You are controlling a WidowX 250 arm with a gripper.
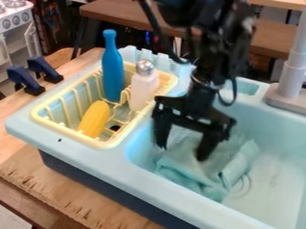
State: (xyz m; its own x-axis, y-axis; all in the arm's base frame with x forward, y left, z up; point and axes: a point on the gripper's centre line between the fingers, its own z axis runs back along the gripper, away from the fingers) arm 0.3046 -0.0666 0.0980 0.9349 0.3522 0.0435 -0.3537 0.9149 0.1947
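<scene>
Hung in the sink [173, 197] with the gripper [181, 151] spread wide apart, at the far-left part of the crumpled cloth [197, 175], bunched mostly near and right.

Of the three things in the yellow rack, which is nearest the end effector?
The white shaker with the silver top, upright by the rack's sink-side edge. The blue bottle stands farther off, and the yellow piece leans away to the left.

The arm [210, 67] is black, with thin black cables [154, 24] curving outside it; its black gripper [182, 153] has 2 chunky fingers.
</scene>
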